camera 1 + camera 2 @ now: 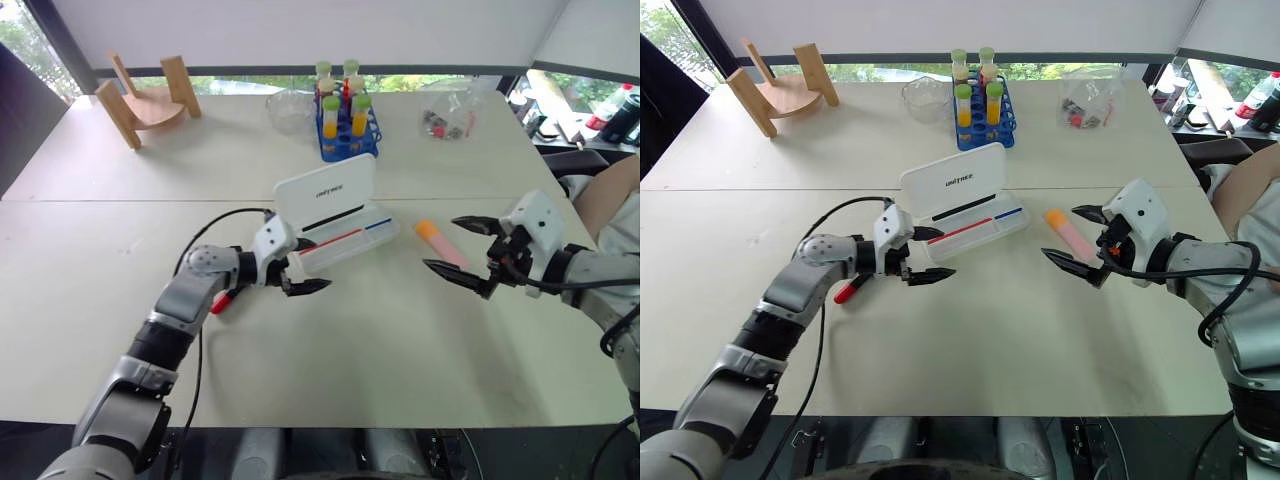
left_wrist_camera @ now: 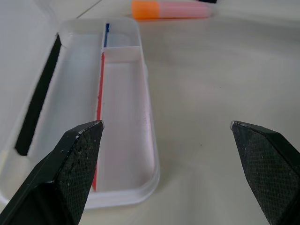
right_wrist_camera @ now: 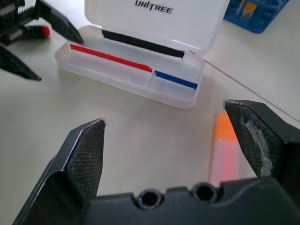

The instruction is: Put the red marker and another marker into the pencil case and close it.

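Observation:
The white pencil case [image 1: 345, 238] lies open mid-table, its lid [image 1: 325, 188] standing up. Thin red and blue strips show along its tray [image 2: 123, 122]. The red marker [image 1: 222, 300] lies on the table, partly hidden under my left wrist. The other marker [image 1: 440, 243], pink with an orange cap, lies to the right of the case. My left gripper [image 1: 312, 272] is open and empty at the case's near left end. My right gripper [image 1: 441, 243] hovers open and empty over the pink marker [image 3: 224, 157].
At the back stand a blue rack of tubes [image 1: 348, 118], a glass bowl [image 1: 289, 108], a wooden stand [image 1: 150, 100] and a clear bag [image 1: 450, 108]. A person's arm [image 1: 612, 198] shows at the right edge. Open tabletop lies in front of the case.

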Controlling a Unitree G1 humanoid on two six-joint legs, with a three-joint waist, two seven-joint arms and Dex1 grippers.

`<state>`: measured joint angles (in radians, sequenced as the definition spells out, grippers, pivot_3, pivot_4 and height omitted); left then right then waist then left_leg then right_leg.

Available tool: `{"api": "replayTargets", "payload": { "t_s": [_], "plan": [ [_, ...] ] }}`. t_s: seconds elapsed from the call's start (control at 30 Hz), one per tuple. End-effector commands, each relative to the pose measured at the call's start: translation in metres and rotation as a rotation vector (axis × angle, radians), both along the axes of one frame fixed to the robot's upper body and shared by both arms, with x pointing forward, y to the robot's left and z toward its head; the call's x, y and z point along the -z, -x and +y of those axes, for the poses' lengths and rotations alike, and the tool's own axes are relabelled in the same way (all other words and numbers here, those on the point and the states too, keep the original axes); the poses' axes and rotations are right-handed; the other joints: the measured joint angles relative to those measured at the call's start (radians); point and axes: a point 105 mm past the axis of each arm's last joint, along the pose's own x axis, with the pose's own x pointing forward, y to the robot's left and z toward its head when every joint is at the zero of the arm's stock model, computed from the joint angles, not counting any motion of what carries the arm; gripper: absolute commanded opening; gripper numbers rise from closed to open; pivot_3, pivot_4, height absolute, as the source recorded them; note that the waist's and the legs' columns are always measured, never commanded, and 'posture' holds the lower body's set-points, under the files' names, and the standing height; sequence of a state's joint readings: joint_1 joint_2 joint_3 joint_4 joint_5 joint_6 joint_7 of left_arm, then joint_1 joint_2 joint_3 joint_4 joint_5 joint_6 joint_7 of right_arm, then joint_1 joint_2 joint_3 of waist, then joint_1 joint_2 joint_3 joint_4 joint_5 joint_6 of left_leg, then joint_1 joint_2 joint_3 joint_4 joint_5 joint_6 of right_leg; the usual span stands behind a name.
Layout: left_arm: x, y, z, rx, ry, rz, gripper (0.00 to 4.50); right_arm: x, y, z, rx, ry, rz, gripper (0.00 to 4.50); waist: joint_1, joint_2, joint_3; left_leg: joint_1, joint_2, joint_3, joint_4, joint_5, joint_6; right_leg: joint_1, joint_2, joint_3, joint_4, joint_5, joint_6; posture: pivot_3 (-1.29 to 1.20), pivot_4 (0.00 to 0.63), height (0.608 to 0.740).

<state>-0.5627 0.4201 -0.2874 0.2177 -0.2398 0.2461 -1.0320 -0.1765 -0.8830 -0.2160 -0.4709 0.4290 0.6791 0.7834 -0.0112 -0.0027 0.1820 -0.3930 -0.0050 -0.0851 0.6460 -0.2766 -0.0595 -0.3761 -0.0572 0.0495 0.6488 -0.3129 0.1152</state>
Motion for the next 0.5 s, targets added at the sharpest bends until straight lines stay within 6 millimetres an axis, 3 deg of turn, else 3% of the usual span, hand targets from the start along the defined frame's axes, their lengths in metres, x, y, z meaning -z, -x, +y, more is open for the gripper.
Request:
{"api": "replayTargets", "payload": {
  "t_s": [0.03, 0.2, 0.23, 0.3, 0.5],
  "plan": [
    [0.002, -0.001, -0.007, 0.027, -0.028, -0.017, 4.47, -0.013, 0.005, 0.0, 0.013, -0.002, -0.06, 4.5, 0.0, 0.0, 0.0, 0.0, 0.0, 0.0, 0.0, 0.0, 0.0, 0.0, 0.0, 0.0, 0.0, 0.0, 0.0, 0.0, 0.15, 0.74],
    [0.014, -0.005, -0.01, 0.009, -0.083, 0.0, 4.47, -0.016, 0.006, 0.001, 0.027, -0.005, -0.076, 4.5, -0.002, 0.0, 0.0, 0.0, 0.0, 0.0, 0.001, 0.0, 0.0, 0.0, 0.0, 0.0, 0.001, 0.0, 0.0, 0.0, 0.15, 0.74],
    [0.015, -0.008, -0.01, -0.011, -0.09, 0.007, 4.24, -0.017, 0.006, 0.001, 0.028, -0.007, -0.08, 4.5, -0.002, 0.0, 0.0, 0.001, 0.0, 0.0, 0.001, 0.0, 0.0, 0.0, 0.0, 0.0, 0.001, 0.0, 0.0, 0.0, 0.15, 0.74],
    [0.017, -0.013, -0.01, -0.04, -0.089, 0.022, 3.63, -0.018, 0.005, 0.001, 0.031, -0.008, -0.087, 4.5, -0.002, 0.0, 0.0, 0.002, 0.0, 0.0, 0.001, 0.0, 0.0, 0.001, 0.0, 0.0, 0.001, 0.0, 0.0, 0.0, 0.15, 0.74],
    [0.019, -0.011, -0.001, -0.052, -0.097, 0.056, 0.66, -0.022, 0.003, 0.003, 0.033, -0.007, -0.105, 4.5, -0.004, 0.0, 0.0, 0.002, 0.0, -0.001, 0.001, 0.0, 0.0, 0.001, 0.001, 0.0, 0.001, 0.0, 0.0, 0.0, 0.15, 0.74]
  ]
}}
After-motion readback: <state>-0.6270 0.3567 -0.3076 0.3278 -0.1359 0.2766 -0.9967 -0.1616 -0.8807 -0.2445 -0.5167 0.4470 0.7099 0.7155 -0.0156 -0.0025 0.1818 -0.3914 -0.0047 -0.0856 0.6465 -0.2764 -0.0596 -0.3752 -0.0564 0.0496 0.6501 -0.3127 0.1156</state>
